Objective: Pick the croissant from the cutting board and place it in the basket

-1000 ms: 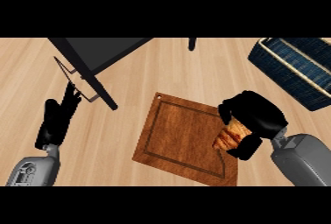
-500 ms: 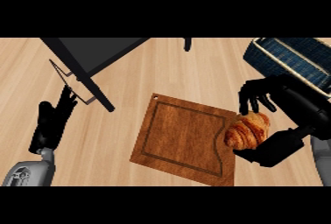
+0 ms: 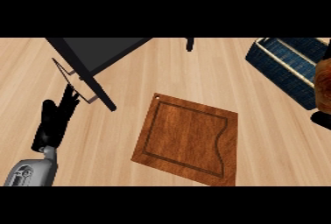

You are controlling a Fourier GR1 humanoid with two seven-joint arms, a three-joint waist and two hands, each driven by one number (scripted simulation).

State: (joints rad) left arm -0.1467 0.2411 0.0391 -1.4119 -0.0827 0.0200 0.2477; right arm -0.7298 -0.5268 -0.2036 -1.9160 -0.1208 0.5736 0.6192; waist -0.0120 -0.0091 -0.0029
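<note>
croissant (image 3: pixel 324 81) at right edge, beside basket (image 3: pixel 284 65)

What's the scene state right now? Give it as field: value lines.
cutting board: bare, on the counter
croissant: off the board, at the view's right edge beside the basket, mostly cut off
right hand: only a dark sliver at the right edge, grip not visible
left hand: open, resting at the left, holding nothing
basket: upper right, contents not visible
</note>
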